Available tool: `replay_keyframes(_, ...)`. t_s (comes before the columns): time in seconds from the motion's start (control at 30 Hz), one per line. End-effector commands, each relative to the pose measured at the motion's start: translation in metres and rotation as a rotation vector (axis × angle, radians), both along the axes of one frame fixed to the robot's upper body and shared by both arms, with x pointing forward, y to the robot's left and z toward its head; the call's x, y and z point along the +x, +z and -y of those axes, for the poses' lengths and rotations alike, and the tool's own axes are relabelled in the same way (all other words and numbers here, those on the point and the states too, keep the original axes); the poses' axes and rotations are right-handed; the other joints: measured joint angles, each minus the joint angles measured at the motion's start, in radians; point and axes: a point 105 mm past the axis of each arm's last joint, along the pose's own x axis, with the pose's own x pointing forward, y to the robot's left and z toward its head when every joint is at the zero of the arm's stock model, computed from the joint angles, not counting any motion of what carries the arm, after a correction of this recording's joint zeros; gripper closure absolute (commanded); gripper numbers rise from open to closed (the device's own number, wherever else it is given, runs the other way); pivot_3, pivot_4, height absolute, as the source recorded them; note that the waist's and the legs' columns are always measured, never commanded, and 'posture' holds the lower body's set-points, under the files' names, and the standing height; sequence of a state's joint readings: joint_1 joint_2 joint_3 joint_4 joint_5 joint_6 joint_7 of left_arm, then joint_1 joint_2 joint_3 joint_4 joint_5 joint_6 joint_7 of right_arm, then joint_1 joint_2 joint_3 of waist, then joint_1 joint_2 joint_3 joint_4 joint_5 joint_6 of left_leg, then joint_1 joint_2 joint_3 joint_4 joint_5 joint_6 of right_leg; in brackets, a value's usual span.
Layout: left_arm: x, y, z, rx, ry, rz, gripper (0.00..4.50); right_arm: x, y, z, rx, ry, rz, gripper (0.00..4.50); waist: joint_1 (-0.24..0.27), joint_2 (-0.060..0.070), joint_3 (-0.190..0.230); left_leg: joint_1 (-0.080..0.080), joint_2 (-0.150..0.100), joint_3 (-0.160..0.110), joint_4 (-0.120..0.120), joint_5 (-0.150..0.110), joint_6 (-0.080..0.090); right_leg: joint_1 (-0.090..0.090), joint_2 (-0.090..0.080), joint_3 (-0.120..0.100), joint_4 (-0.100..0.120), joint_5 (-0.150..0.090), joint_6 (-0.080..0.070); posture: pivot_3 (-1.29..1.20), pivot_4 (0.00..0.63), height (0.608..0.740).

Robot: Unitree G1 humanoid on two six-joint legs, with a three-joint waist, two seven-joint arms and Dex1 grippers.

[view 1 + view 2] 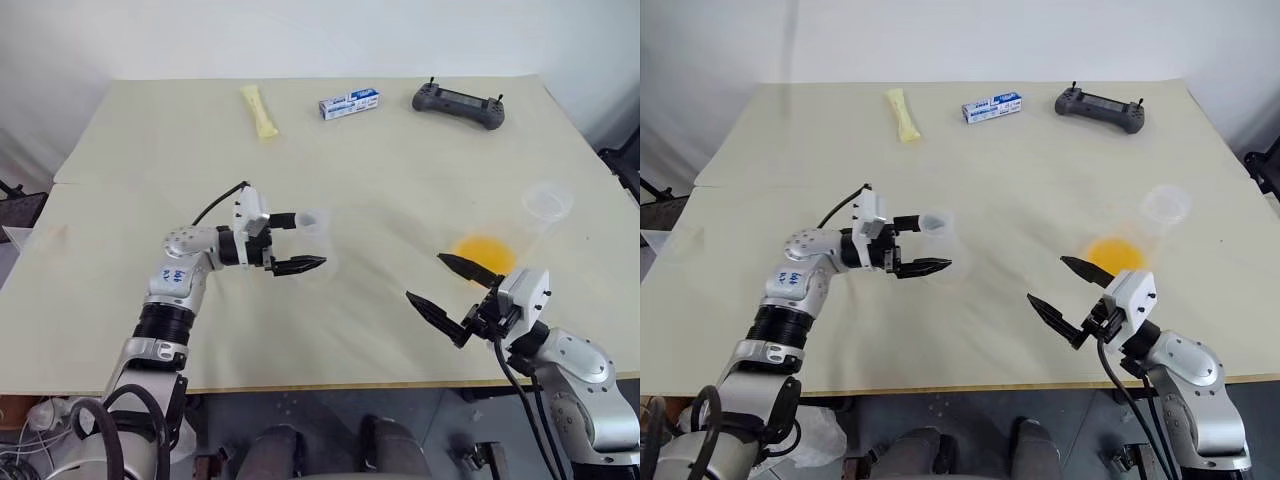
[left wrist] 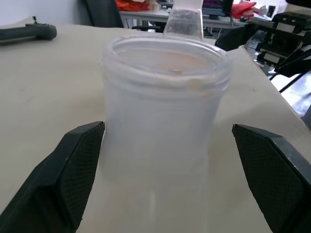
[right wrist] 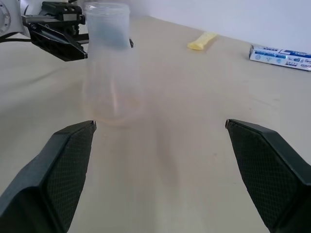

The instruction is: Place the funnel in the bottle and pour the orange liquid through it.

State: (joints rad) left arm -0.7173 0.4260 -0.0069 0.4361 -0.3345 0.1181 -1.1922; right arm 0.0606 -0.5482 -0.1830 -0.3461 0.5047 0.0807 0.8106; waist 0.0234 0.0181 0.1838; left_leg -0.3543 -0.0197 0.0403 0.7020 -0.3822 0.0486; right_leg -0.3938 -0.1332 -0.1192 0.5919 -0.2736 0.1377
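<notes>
The bottle (image 1: 312,240) stands upright just left of centre in the head view, its neck between the two fingers of the left gripper (image 1: 290,243), which reaches in level from the left. In the left wrist view the jaws stand wide with a visible gap on each side of the neck, so nothing is gripped. The orange liquid (image 1: 485,250) sits in a clear cup (image 1: 545,205) standing toward the right edge, near the right gripper (image 1: 452,287), whose fingers are also spread wide and empty. I cannot pick out the funnel with certainty. The bottle's long axis is vertical. The cup is well apart from the bottle, to its right, nearer the right arm, on the pale bench (image 1: 400,150).
</notes>
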Motion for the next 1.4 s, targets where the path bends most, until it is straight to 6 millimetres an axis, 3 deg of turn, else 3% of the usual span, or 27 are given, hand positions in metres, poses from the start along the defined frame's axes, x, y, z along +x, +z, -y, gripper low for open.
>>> replay_keyframes(0.03,-0.001,0.015,-0.021,-0.029,0.064,0.036,0.04,-0.001,0.012,0.003,-0.002,0.020,0.030,0.00,0.000,0.000,0.000,0.000,0.000,0.000,0.000,0.000,0.000,0.000,0.000,0.000,0.000,0.000,0.000,0.00,0.150,0.740)
replay_keyframes(0.27,-0.001,0.024,-0.057,-0.020,0.210,0.062,0.04,0.004,0.013,0.003,-0.017,0.055,0.015,0.00,0.002,0.000,0.000,0.000,0.000,-0.001,0.000,0.000,0.000,0.000,-0.001,0.000,0.000,0.000,0.000,0.00,0.150,0.740)
replay_keyframes(0.37,-0.010,0.029,-0.091,-0.037,0.346,0.077,0.04,0.007,0.015,0.002,-0.026,0.076,0.013,0.00,-0.002,0.000,0.000,0.000,0.000,-0.001,0.000,0.000,0.000,0.000,-0.001,0.000,0.000,0.000,0.000,0.00,0.150,0.740)
replay_keyframes(0.5,-0.038,0.018,-0.144,-0.059,0.595,0.087,0.04,0.010,0.015,0.002,-0.040,0.114,-0.002,0.00,-0.026,0.000,0.000,0.001,0.001,-0.002,-0.002,0.000,-0.001,0.000,0.000,0.001,0.000,0.000,0.000,0.00,0.150,0.740)
replay_keyframes(0.63,-0.067,0.010,-0.175,-0.079,0.760,0.096,0.04,0.013,0.016,0.001,-0.044,0.137,-0.010,0.00,-0.021,-0.001,0.001,0.001,0.001,-0.002,-0.002,-0.001,-0.001,0.000,-0.001,0.001,0.000,0.000,0.000,0.00,0.150,0.740)
replay_keyframes(0.83,-0.117,0.008,-0.237,-0.133,1.059,0.144,0.04,0.018,0.018,0.001,-0.053,0.168,-0.024,0.00,-0.005,-0.002,0.001,0.001,0.001,-0.004,0.000,-0.001,-0.001,0.001,-0.003,0.007,-0.001,0.000,0.000,0.00,0.150,0.740)
replay_keyframes(1.0,-0.139,0.001,-0.260,-0.167,1.206,0.132,0.04,0.019,0.020,-0.002,-0.051,0.191,-0.026,0.00,0.000,-0.002,0.001,0.001,0.001,-0.003,0.000,-0.001,-0.002,0.001,-0.003,0.008,-0.001,0.000,0.000,0.00,0.150,0.740)
replay_keyframes(1.17,-0.138,-0.003,-0.281,-0.199,1.372,0.151,0.04,0.021,0.020,-0.004,-0.050,0.202,-0.019,0.00,0.000,-0.002,0.001,0.001,0.001,-0.003,0.000,-0.001,-0.002,0.001,-0.003,0.009,0.000,0.000,0.000,0.00,0.150,0.740)
replay_keyframes(1.4,-0.110,0.005,-0.310,-0.265,1.571,0.168,0.04,0.020,0.020,-0.007,-0.047,0.203,-0.014,0.00,0.000,-0.002,0.001,0.001,0.000,-0.003,-0.001,-0.001,-0.002,0.000,-0.002,0.006,0.001,0.000,0.000,0.00,0.150,0.740)
